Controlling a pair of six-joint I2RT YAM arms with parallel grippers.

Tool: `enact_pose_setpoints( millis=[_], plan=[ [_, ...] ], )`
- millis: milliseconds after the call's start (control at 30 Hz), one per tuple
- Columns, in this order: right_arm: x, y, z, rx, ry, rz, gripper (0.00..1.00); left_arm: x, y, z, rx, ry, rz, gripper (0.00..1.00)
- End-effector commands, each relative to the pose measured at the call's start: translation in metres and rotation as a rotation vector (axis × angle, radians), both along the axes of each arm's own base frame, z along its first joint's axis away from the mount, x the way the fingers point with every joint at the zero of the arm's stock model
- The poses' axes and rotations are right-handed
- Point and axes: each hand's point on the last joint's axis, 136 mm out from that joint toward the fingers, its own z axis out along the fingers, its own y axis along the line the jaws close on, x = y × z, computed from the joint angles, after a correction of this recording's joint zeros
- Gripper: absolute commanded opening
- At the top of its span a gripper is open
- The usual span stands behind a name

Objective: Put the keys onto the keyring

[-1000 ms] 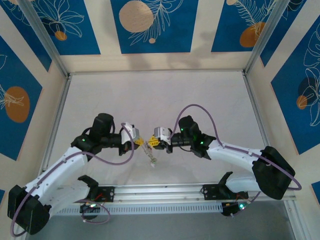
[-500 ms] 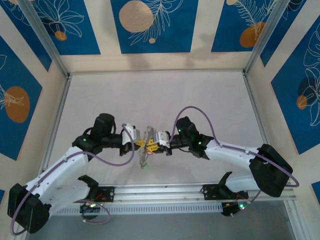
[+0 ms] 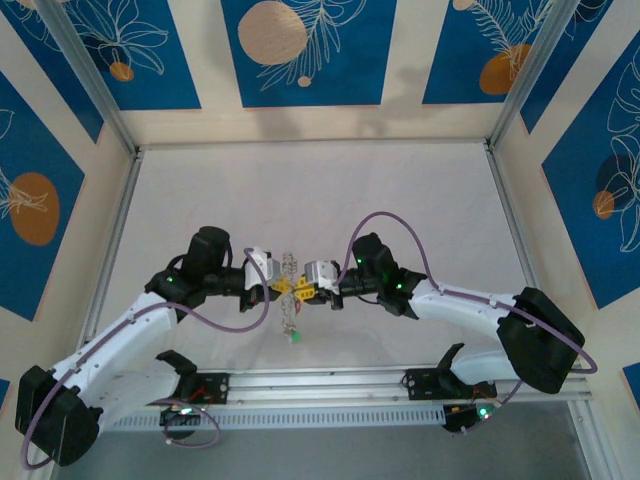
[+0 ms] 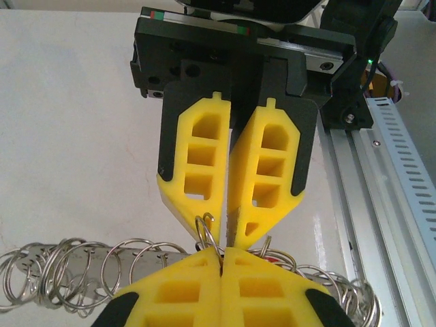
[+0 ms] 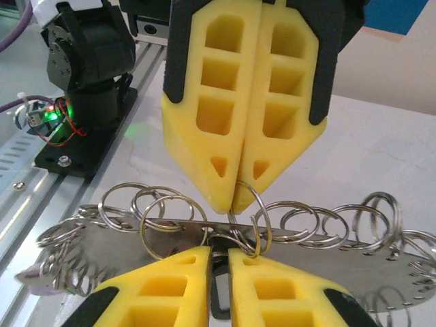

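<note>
The two arms meet tip to tip above the middle of the table [image 3: 400,200]. The left gripper [image 3: 282,287] reaches in from 9 o'clock, its fingers pressed together on a small ring [image 4: 206,230]. The right gripper [image 3: 302,290] comes from 3 o'clock, fingers almost together on what looks like a small dark rectangular loop. Between them a bunch of rings [image 5: 327,218] on a flat metal strip [image 5: 388,266] runs from 12 to 6 o'clock, with a green tag [image 3: 294,337] at its 6 o'clock end. I cannot tell which loop is the keyring. The step is probably threading: hold the ring rigid with the left, feed with tiny turns of the right, and avoid snagging neighbouring rings.
</note>
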Motion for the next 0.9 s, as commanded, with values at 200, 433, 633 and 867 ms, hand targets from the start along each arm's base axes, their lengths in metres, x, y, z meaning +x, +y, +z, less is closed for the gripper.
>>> enact_pose_setpoints(
  millis=[200,433,633,867],
  plan=[
    [0.007,-0.002,0.02,0.111,-0.085,-0.037,0.12,-0.009,-0.006,0.003,-0.03,-0.021,-0.061,0.0],
    [0.006,-0.004,0.023,0.131,-0.076,-0.03,0.14,-0.008,-0.007,0.003,-0.028,-0.025,-0.058,0.0],
    [0.004,-0.006,0.024,0.139,-0.063,-0.036,0.18,-0.009,-0.006,0.002,-0.032,-0.029,-0.059,0.0],
    [0.007,-0.007,0.022,0.143,-0.059,-0.047,0.22,-0.009,-0.007,0.0,-0.026,-0.024,-0.066,0.0]
  ],
)
